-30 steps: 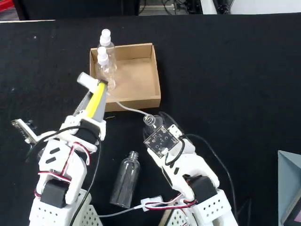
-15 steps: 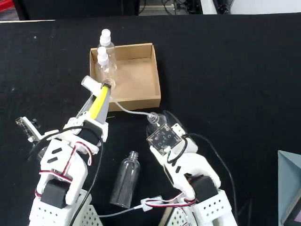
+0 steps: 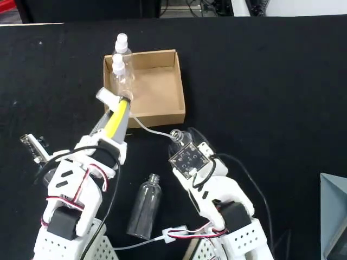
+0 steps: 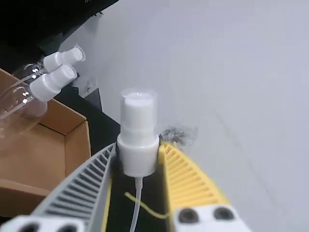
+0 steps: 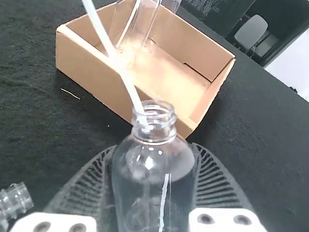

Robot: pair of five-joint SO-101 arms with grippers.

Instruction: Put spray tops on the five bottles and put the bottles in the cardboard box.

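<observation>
The left gripper [image 4: 137, 157] is clamped on the collar of a white plastic spray top [image 4: 138, 130], held high so its thin clear dip tube [image 3: 147, 128] can trail down to the right. Behind it, two capped clear bottles [image 3: 120, 67] stand in the far-left corner of the shallow brown cardboard box [image 3: 179, 86] (two of five, apparently). An uncapped clear plastic bottle [image 3: 145, 208] lies between the arms. The right gripper [image 5: 153, 152] pinches another open clear bottle [image 5: 150, 193] upright just before the box, steadying its neck, which the tube's end has entered.
</observation>
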